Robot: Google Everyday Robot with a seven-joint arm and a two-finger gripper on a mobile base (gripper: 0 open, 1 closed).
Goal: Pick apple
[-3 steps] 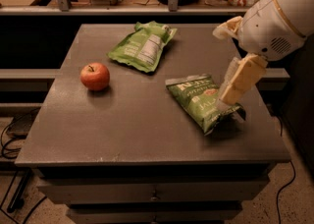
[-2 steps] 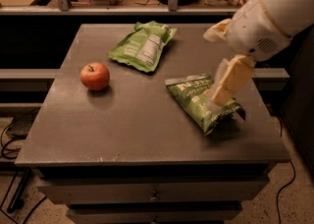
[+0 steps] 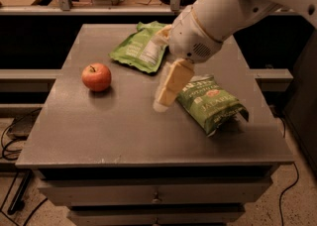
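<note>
The apple (image 3: 96,77) is small, round and red-orange with a short dark stem. It sits on the left part of the grey table (image 3: 109,131). My gripper (image 3: 165,97) hangs from the white arm above the table's middle, to the right of the apple and well apart from it. It holds nothing that I can see.
Two green chip bags lie on the table: one (image 3: 141,47) at the back centre, partly behind the arm, and one (image 3: 213,102) at the right, just beside the gripper. Drawers run along the table's front. Cables lie on the floor at the left.
My arm and gripper have moved left, from above the right chip bag toward the table's middle, nearer the apple. The apple and bags have not moved.
</note>
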